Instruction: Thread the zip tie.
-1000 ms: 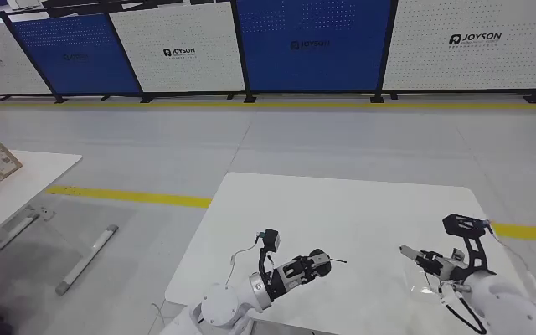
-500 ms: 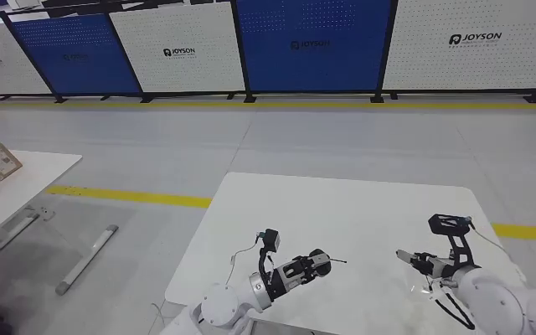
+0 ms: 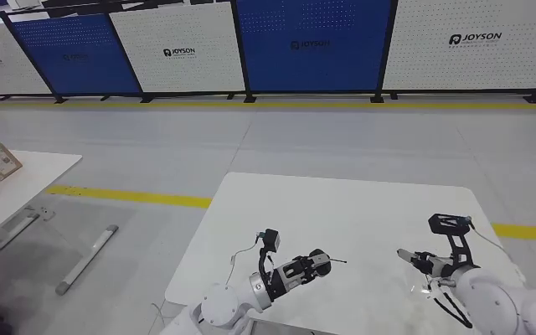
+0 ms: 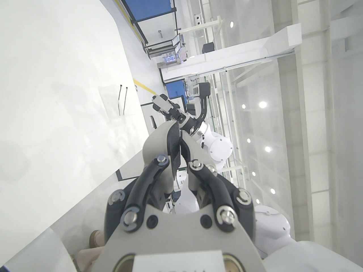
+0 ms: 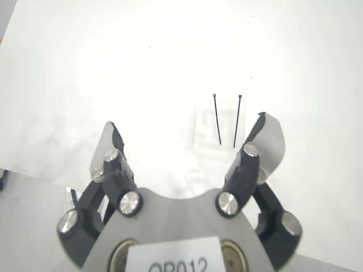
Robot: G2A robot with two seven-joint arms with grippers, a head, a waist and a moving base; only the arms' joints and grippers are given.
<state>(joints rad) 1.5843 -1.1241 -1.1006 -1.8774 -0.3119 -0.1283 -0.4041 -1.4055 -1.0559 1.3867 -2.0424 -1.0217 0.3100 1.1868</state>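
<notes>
Your right gripper point(image 5: 187, 120) hangs spread wide near the table's point(image 5: 113, 43) front-right corner. Two ties point(image 5: 217, 118) lie just ahead of it, long axes pointing away, heads far. Your left gripper point(image 4: 176, 131), well apart, pinches a third tie point(image 3: 337, 261).

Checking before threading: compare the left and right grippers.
The left gripper is shut, with a zip tie sticking out past its tip; the right gripper is open and empty. The right gripper faces two ties lying on the table just ahead of it; the left gripper is farther from them. Both are the same build and sit near the table's near edge.
</notes>
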